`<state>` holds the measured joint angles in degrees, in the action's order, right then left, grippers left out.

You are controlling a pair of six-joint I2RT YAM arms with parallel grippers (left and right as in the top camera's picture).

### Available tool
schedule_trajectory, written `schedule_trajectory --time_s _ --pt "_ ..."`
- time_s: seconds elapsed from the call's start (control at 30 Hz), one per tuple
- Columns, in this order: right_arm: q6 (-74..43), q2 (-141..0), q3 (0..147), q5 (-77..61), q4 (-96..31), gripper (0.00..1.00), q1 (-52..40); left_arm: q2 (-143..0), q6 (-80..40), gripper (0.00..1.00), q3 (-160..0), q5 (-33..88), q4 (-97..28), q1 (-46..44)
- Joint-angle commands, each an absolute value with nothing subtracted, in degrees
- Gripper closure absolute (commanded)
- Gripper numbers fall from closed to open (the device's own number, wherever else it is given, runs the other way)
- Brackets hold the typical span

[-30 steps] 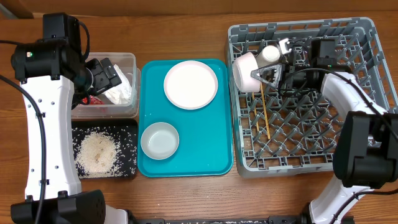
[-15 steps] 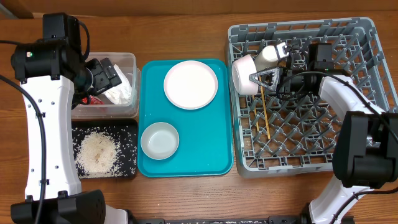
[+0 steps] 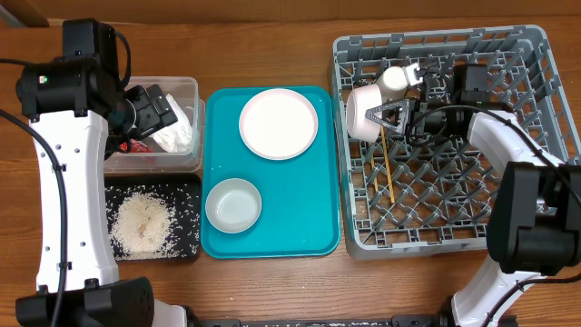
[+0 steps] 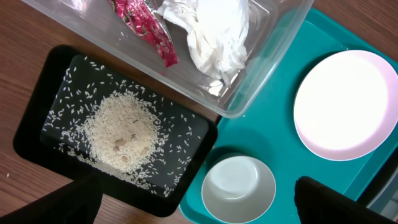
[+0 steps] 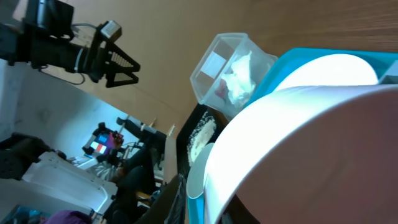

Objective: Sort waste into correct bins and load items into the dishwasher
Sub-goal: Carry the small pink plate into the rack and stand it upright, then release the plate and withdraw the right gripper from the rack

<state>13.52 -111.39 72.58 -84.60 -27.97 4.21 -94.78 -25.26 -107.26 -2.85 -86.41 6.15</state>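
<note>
My right gripper (image 3: 385,115) has opened slightly at the pink bowl (image 3: 361,116), which is on its side over the left part of the grey dish rack (image 3: 531,136). The bowl fills the lower right part of the right wrist view (image 5: 311,143). A cream cup (image 3: 393,79) and two chopsticks (image 3: 386,165) lie in the rack. My left gripper (image 3: 152,111) is open and empty above the clear tub (image 3: 186,86), which holds the red wrapper (image 4: 144,28) and the white napkin (image 4: 217,31). Rice (image 4: 121,130) lies in the black tray (image 3: 186,250). The pink plate (image 3: 279,123) and the pale bowl (image 3: 233,205) sit on the teal tray.
The teal tray (image 3: 309,218) lies between the bins and the rack. Bare wooden table runs along the front and back edges. The right arm reaches across the rack's upper part.
My right gripper has shifted the pink bowl slightly right and down over the rack. The left arm has not moved.
</note>
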Motion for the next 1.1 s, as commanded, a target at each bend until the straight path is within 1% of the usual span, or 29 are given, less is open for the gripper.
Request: schedule_trajectory --time_s 0.0,0.13,0.37,0.4,0.5,0.63,0.77,0.9,1.0,1.03,1.07 --pt "13.21 -111.46 72.03 -83.61 -27.73 0.83 4.95 -94.89 -24.40 0.00 -107.35 -3.40 -86.54 6.35" --pt "12.95 -111.46 72.05 -83.61 -28.10 0.77 6.81 -94.89 -24.40 0.00 -107.35 -3.40 -86.54 6.24" --pt "11.68 -111.46 72.05 -83.55 -28.34 0.75 12.51 -94.89 -24.40 0.00 -107.35 -3.40 -86.54 6.26" --pt "11.16 -111.46 72.05 -83.15 -28.36 0.73 14.15 -94.89 -24.40 0.00 -107.35 -3.40 -86.52 6.26" --pt "9.87 -111.46 72.05 -81.14 -28.34 0.72 16.51 -94.89 -24.40 0.00 -107.35 -3.40 -86.54 6.20" --pt "3.57 -111.39 72.12 -73.87 -28.34 0.74 18.98 -94.89 -24.40 0.00 -107.35 -3.40 -86.52 6.20" --pt "-1.74 -110.32 72.93 -70.37 -28.82 0.77 20.29 -94.89 -24.40 0.00 -107.35 -3.38 -86.52 6.20" --pt "-3.55 -106.83 75.61 -65.34 -32.36 0.78 20.25 -94.89 -24.40 0.00 -107.35 -3.38 -86.52 6.20" --pt "-3.49 -102.32 78.54 -56.27 -38.26 0.78 19.07 -94.91 -24.40 0.00 -107.35 -3.40 -86.52 6.20" --pt "-3.42 -98.59 80.53 -47.79 -42.48 0.78 17.45 -94.91 -24.40 0.00 -107.35 -3.40 -86.54 6.20" --pt "-3.33 -96.55 81.36 -43.55 -44.18 0.78 16.27 -94.91 -24.40 0.00 -107.35 -3.40 -86.54 6.20"
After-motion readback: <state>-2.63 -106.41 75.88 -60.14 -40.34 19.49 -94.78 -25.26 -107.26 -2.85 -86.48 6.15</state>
